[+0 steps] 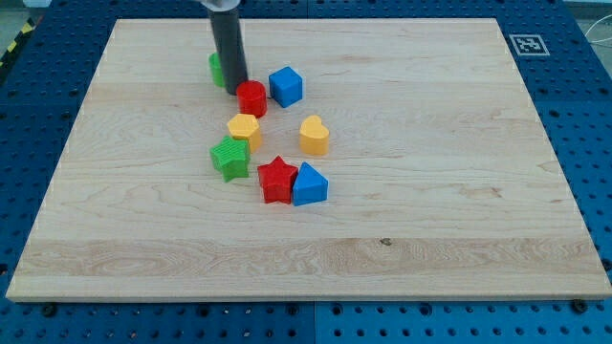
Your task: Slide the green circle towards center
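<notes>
Touching green circle, my tip beside red cylinder.

You see a pale wooden board with visible grain filling most of the view. It rests on a blue perforated base showing along the edges. A black-and-white square marker sits at the board's top right corner. Lighting is even.
</notes>
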Robot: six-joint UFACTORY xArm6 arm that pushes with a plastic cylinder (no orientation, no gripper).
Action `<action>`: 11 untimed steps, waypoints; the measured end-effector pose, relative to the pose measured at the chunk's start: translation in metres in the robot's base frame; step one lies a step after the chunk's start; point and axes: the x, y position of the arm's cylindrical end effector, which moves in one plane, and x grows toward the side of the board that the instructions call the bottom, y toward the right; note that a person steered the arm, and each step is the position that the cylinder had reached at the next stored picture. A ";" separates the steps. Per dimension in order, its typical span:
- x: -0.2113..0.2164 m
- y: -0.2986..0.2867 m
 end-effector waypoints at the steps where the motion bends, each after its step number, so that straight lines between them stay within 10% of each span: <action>1: 0.005 0.000; 11: -0.062 -0.046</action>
